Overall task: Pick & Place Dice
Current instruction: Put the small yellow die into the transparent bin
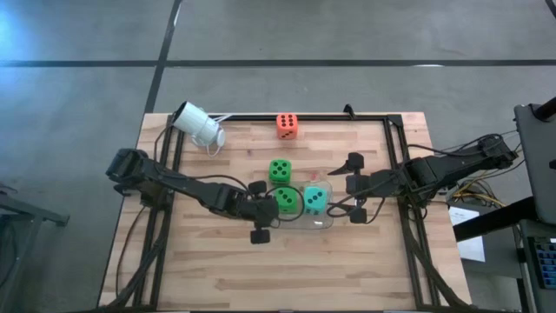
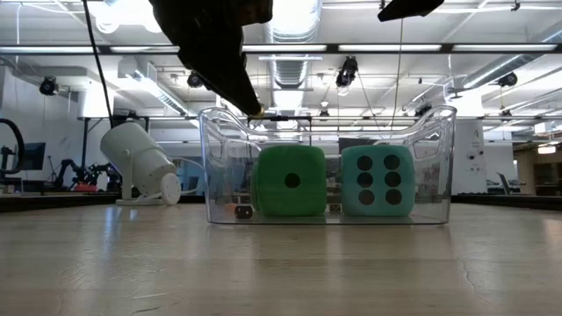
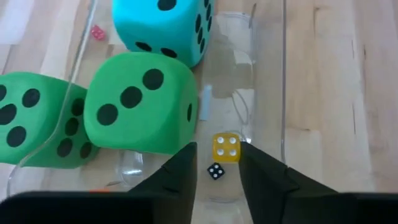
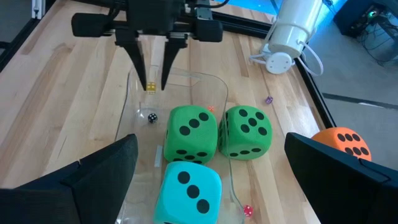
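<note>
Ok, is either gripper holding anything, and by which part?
Seemingly nothing: the yellow die lies within the left gripper, with a gap showing on one side. The right gripper is open and empty.

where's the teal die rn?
The teal die sits inside the clear tray near the table's centre in the high view, right beside a green die, between the left gripper and the right gripper.

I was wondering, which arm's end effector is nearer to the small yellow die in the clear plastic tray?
Left. The left end effector hangs directly over the small yellow die; the right end effector waits beyond the tray's far end.
</note>
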